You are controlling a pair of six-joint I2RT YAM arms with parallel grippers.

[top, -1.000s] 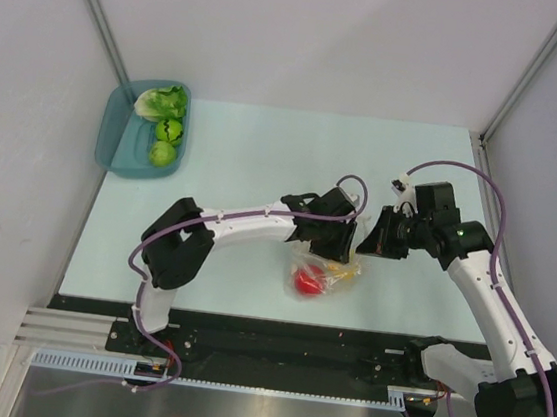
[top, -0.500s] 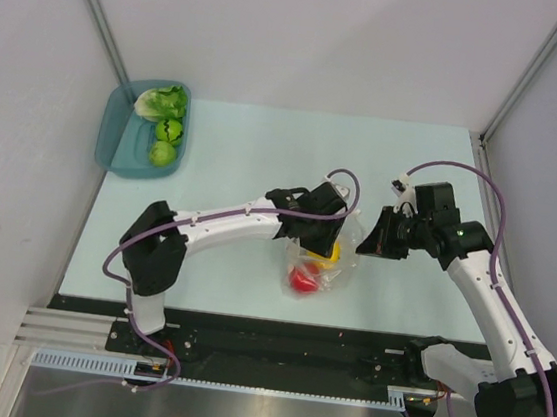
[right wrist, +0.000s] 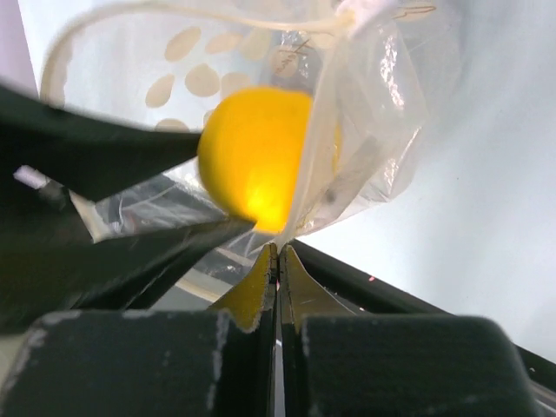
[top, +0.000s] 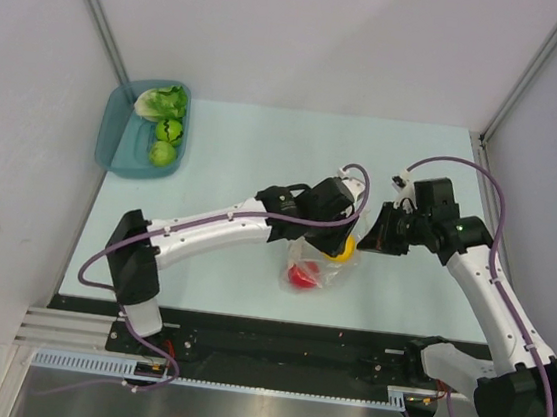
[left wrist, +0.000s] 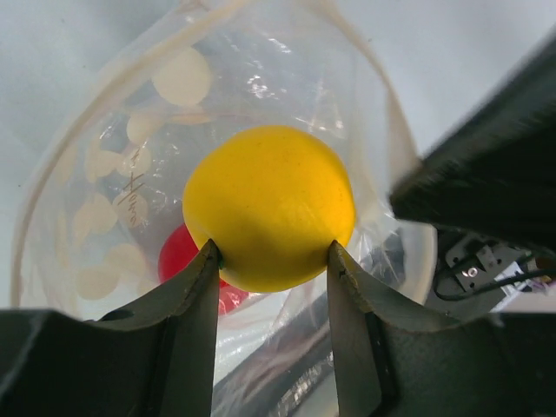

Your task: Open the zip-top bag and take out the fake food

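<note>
Sitting at the far left corner of the pale green table (top: pixel 255 146), a teal plastic tray (top: pixel 108 144) carries a ruffled green lettuce leaf (top: pixel 160 103) and two round green toy fruits (top: pixel 167 131) (one behind the other). Past the table's middle, toward its near edge, the left gripper (left wrist: pixel 273 254) reaches into the mouth of a clear, crinkly zip-top bag (left wrist: pixel 174 95) printed with white round dots. Its fingers (left wrist: pixel 187 304) stand part-way apart, clamped on either side of a round yellow plastic fruit (left wrist: pixel 269 204). A small red toy piece (left wrist: pixel 178 256) lies deeper inside the bag, behind the fruit. The bag's lower end rests on the table, and its open end is lifted toward the right. There the right gripper (right wrist: pixel 276 254) has its fingers pressed together on the thin film at the bag's mouth, just right of the fruit.
</note>
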